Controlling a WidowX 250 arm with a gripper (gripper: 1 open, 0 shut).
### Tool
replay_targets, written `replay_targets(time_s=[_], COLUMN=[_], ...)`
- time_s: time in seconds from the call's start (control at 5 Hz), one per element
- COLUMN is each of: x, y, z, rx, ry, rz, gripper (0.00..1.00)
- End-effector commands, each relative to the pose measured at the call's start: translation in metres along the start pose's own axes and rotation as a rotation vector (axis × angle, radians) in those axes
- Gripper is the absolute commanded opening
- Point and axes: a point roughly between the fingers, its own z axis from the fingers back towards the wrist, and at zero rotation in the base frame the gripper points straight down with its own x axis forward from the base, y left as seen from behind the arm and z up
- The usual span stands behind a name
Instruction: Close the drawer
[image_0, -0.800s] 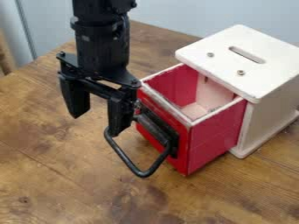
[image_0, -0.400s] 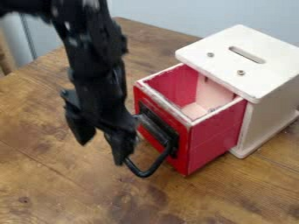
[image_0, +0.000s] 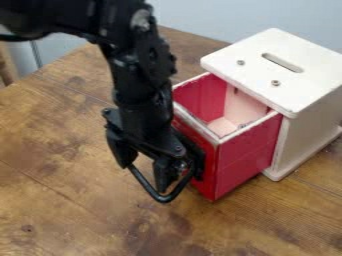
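The red drawer (image_0: 234, 150) stands pulled out of the cream-white casing (image_0: 297, 85), its pale wood inside showing. A black bracket and a large black wire loop handle (image_0: 150, 188) sit on its front. My black gripper (image_0: 150, 160) hangs low right in front of the drawer face, over the handle. Its fingers (image_0: 120, 150) point down and appear spread apart, with the wire loop seen between them. The arm covers most of the bracket.
A wooden table (image_0: 60, 210) carries everything. The casing has a slot on its top and stands at the back right. A pale wall rises behind the table.
The arm has swung in from the upper left and dropped lower, moving right until the gripper is against the drawer front. The drawer itself has not moved.
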Motion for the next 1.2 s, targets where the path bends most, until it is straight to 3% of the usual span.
replay_targets(time_s=[0.0,0.4,1.0], x=[0.017,0.026,0.036], y=[-0.006,-0.011,-0.014], z=[0.009,-0.004,-0.019], rx=[-0.001,-0.002,-0.006], ry=[-0.057,-0.045,-0.057], rz=[-0.02,-0.036,-0.051], gripper=[1.0,1.0,1.0])
